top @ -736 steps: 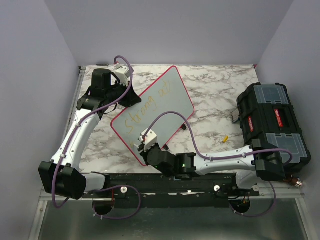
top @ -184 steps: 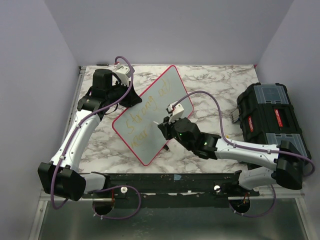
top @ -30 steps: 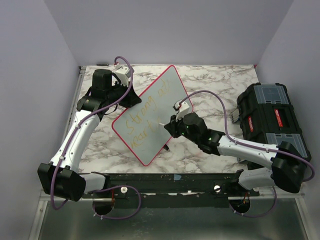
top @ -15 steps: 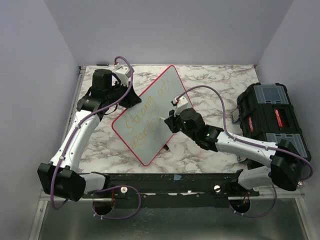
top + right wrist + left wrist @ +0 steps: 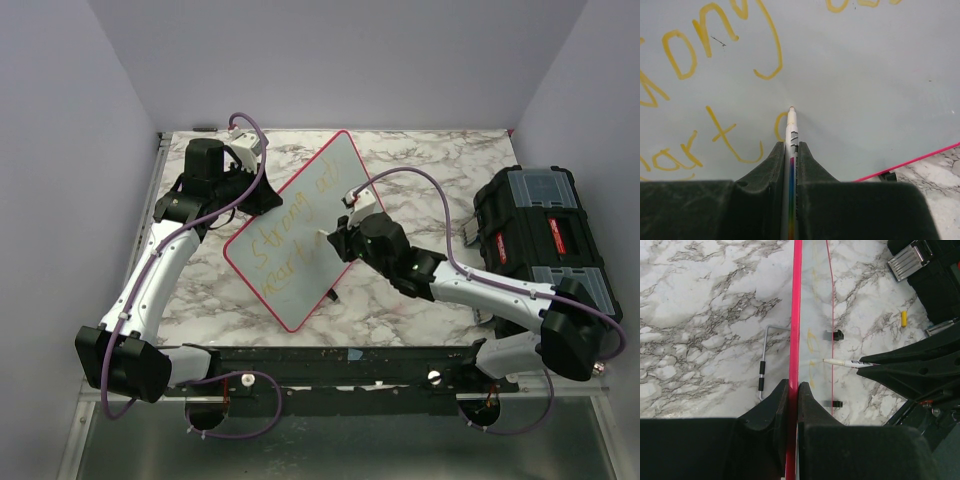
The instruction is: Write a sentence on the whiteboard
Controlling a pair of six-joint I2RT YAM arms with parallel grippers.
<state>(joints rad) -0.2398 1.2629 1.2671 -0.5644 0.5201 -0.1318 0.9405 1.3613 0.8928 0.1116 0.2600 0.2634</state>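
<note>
The whiteboard (image 5: 303, 292), pale with a red-pink rim, stands tilted in the middle of the marble table. My left gripper (image 5: 262, 198) is shut on its rim (image 5: 794, 340) at the far left edge. My right gripper (image 5: 791, 147) is shut on a white marker (image 5: 791, 131), and the marker's tip touches the board. The sentence (image 5: 283, 232) is in yellow cursive, in two lines. A short curved stroke (image 5: 778, 126) lies just left of the tip, after the word ending in "t". In the left wrist view the marker (image 5: 845, 362) points at the board from the right.
A black toolbox (image 5: 545, 240) fills the right side of the table. A yellow cap (image 5: 904, 318) lies on the marble near it. A bent metal rod (image 5: 762, 371) lies behind the board. The board's small black feet (image 5: 838, 334) rest on the table.
My right gripper has moved the marker a little toward the far side along the second line, where a new curved stroke shows. The left gripper and the board have not moved.
</note>
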